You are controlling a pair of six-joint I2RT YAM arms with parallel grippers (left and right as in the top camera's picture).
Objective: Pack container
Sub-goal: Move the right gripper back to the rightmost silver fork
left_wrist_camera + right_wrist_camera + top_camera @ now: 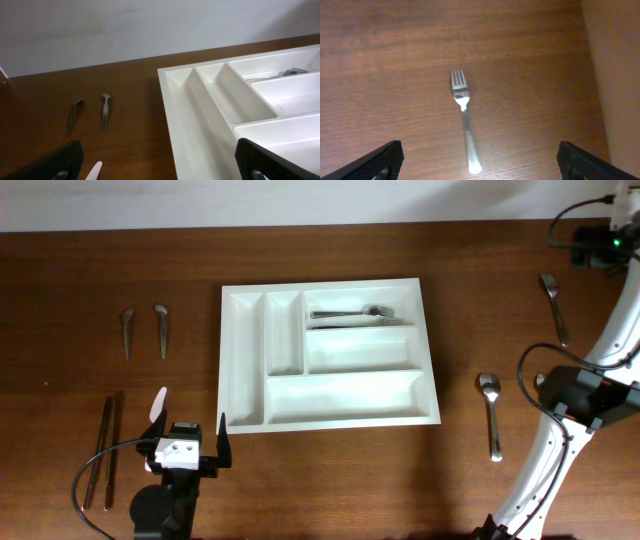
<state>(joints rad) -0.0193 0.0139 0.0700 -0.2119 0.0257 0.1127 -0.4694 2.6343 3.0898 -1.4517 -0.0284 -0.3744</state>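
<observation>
Front-left table edge: left gripper [190,430] fingers apart, empty, near container's front-left corner | mid-table: container [228,360] flat on wood, two forks [345,312] in its far long compartment | right of it: spoon [490,415] on table | far right: right gripper [480,150] fingers apart, loose fork [462,115] lying ahead between them

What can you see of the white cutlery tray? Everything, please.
The tray is a large white rectangle, plastic-looking, with raised rims. It has five compartments: two narrow upright ones on the left and three long horizontal ones on the right. The top horizontal one holds two metal forks, possibly more cutlery; the other four look empty. It lies flat on the brown wooden table, slightly skewed. The open left hand sits by its near-left corner, apparently not touching.
</observation>
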